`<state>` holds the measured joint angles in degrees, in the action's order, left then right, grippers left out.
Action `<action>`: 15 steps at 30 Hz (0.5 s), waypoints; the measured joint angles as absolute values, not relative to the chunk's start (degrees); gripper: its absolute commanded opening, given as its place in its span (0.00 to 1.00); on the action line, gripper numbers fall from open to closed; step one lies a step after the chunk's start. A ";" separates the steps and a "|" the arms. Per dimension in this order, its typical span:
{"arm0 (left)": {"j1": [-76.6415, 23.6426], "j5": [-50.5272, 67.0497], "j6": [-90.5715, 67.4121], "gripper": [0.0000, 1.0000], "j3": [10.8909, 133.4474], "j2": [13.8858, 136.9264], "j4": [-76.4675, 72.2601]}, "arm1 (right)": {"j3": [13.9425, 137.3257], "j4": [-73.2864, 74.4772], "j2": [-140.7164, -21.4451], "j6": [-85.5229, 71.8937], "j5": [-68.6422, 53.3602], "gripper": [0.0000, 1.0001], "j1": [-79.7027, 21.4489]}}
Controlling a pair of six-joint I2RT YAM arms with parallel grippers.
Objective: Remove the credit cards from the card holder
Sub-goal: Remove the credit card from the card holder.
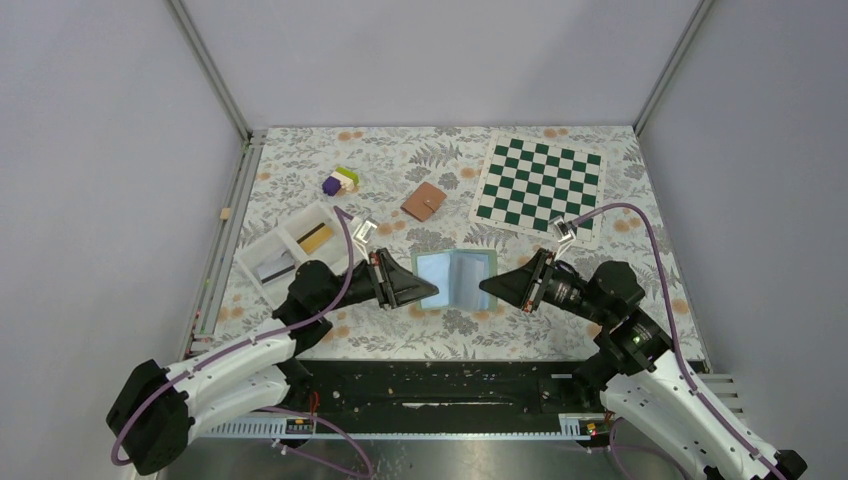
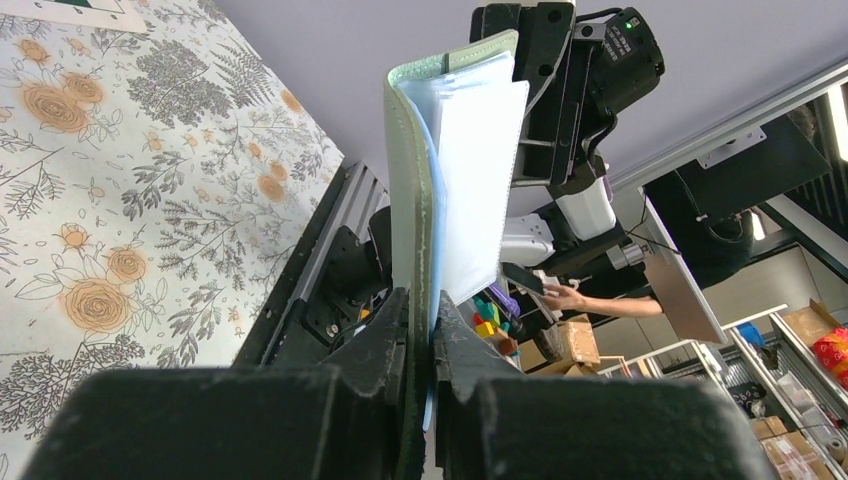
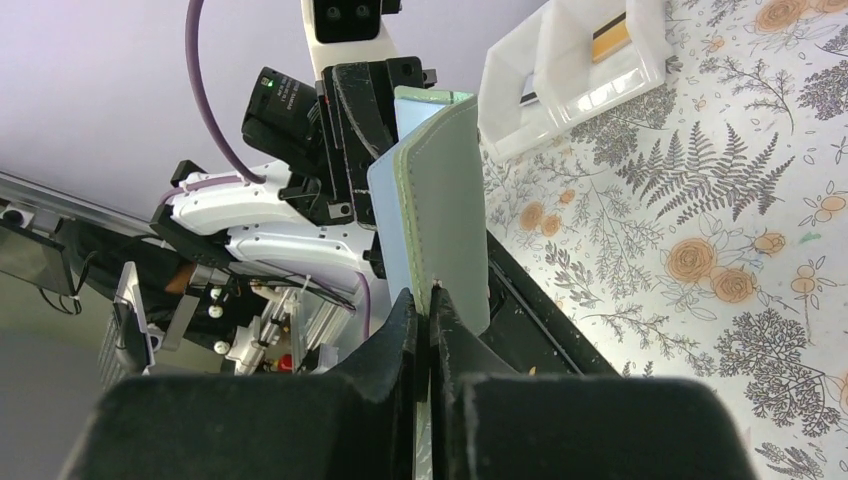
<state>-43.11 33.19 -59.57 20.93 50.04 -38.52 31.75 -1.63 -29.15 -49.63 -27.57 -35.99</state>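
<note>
The card holder [image 1: 455,277] is lying open like a small book between the two arms, over the middle of the bench [image 1: 400,335]. Its cover is a soft, matte, pale green material with a stitched edge, and its pages are thin, glossy, clear plastic sleeves showing pale blue from above. The left hand [image 1: 432,291] is gripping the holder's left edge: its black wedge-shaped fingers [image 2: 385,340] are pressing nearly together on the cover and the sleeves. The right hand [image 1: 485,287] is pinching the opposite edge, its fingers [image 3: 400,330] all but closed on the green cover. Whether any sleeve is carrying a card is hard to tell from these angles. One flat, rectangular, yellow-orange credit card [image 1: 316,238] is lying in a compartment of the white, hard plastic tray [image 1: 262,250], which is sitting on the floral-printed bench, left of the holder and beside the left arm.
</note>
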 measured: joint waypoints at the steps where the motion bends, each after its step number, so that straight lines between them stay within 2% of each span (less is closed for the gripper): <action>1: -43.11 33.26 -59.59 0.02 20.95 50.15 -38.61 | 31.75 -1.65 -29.15 -49.76 -27.57 0.00 -35.99; 3: -43.07 33.45 -59.59 0.10 21.02 50.78 -38.94 | 31.75 -1.83 -29.15 -49.98 -27.66 0.00 -35.99; 6: -43.00 33.74 -59.53 0.36 21.06 52.14 -39.77 | 31.73 -2.00 -29.12 -50.22 -27.55 0.00 -35.99; 15: -43.00 33.50 -55.90 0.70 20.95 58.43 -39.27 | 28.73 -0.73 -30.28 -51.81 -24.73 0.00 -35.99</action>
